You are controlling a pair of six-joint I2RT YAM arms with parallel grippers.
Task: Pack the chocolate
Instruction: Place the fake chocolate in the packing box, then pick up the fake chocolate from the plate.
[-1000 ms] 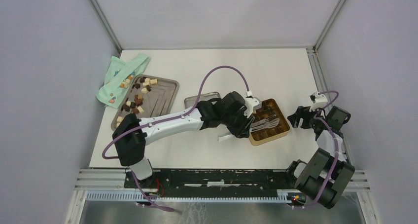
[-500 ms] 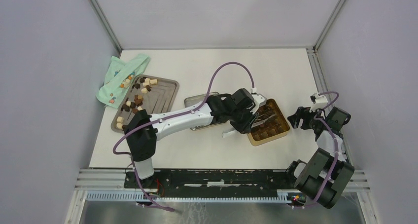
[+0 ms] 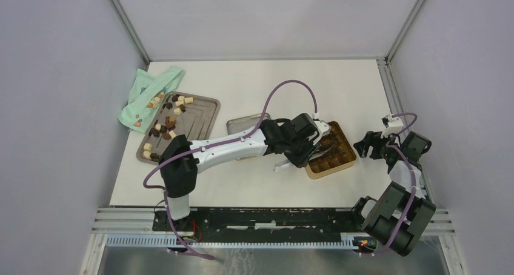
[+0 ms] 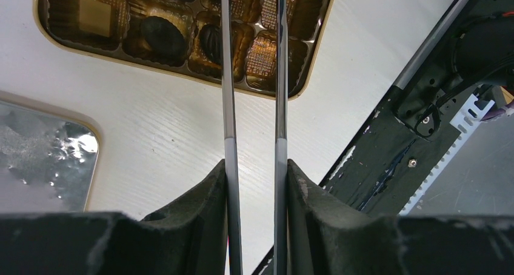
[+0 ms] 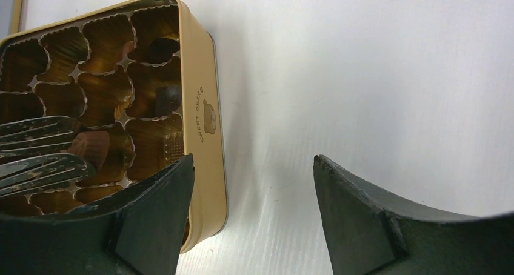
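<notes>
L grip point(image 4: 254, 166): clamped on tweezers point(image 4: 225, 105), tips over gold tin point(image 4: 151, 68).
R grip point(image 5: 251, 163): jaws spread wide, holding nothing, parked just beside tin's wall.
Chocolate point(image 3: 166, 120): most chunks on metal tray point(image 3: 200, 120), well apart from tin; few dark pcs already in tin compartments.

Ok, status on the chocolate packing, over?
Left fingers shut on tweezers, tips over gold tin. Right fingers open, empty, beside tin. A few chocolate pieces in tin, most on tray. Nothing blocking.

The gold tin point(image 5: 206, 81) bears "SWEET BEAR" on its side wall, by a bear face.
</notes>
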